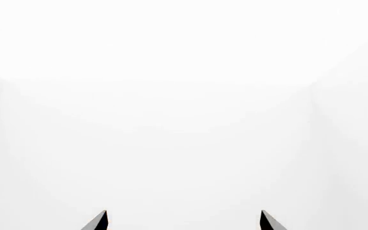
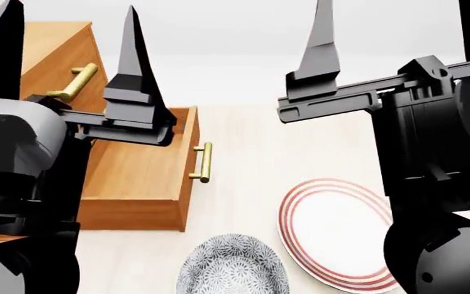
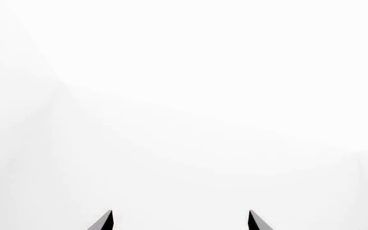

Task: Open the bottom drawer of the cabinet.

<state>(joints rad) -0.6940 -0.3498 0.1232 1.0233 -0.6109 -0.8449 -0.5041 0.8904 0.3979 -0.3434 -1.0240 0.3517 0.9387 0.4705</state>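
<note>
In the head view the orange-brown cabinet stands at the left, with a brass handle on an upper drawer. The bottom drawer sticks out from the cabinet front, and its brass bar handle is free. My left gripper is raised in front of the cabinet, open and empty, fingers pointing up. My right gripper is raised at the right, open and empty. The left wrist view shows only my left gripper against white. The right wrist view shows only my right gripper against white.
A white plate with red rings lies on the pale table near the front right. A grey patterned bowl sits in front of the drawer's corner. My arms block much of both sides.
</note>
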